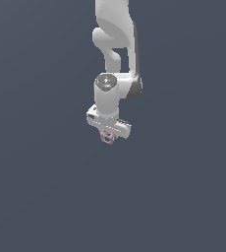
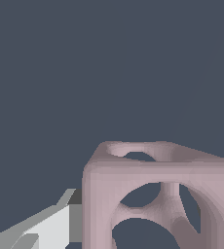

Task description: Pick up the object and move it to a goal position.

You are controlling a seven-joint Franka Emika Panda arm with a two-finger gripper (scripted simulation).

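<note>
The object (image 1: 106, 138) is a tiny pale pink hollow cube with round holes in its faces. In the exterior view it sits right under the white hand of my gripper (image 1: 107, 135), between the fingers, near the middle of the picture. In the wrist view the object (image 2: 158, 194) fills the lower right very close up. One grey-white finger (image 2: 53, 226) presses flat against its side. The other finger is out of that view. The gripper is shut on the object.
A plain dark grey-blue surface fills both views with nothing else on it. The white arm (image 1: 115, 44) comes down from the top of the exterior view. No goal marker shows.
</note>
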